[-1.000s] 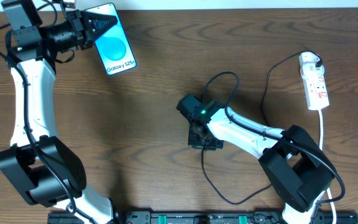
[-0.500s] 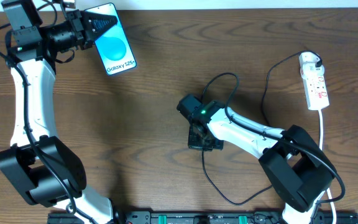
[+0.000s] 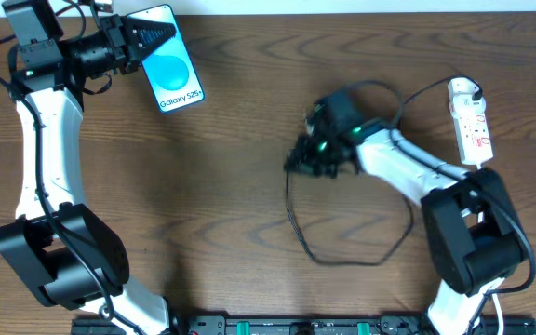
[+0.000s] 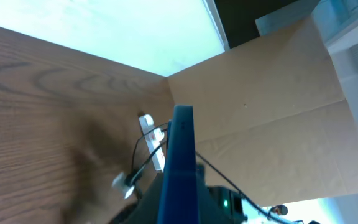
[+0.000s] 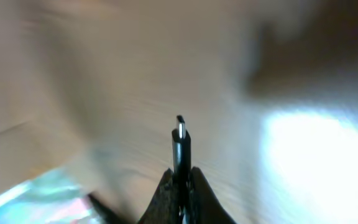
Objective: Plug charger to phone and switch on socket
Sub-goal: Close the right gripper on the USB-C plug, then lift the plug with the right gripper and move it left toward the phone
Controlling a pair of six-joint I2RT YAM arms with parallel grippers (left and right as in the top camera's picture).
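Near the scene's middle, the charger (image 5: 179,134) plug tip is riding pinched upright in the right gripper (image 5: 180,177), which is now swinging it off its nearer spot, slack cable trailing. Far left, the left gripper (image 3: 140,42) is clamping the phone (image 3: 173,67); mating looks next, with the socket (image 3: 473,126) waiting on the phone.
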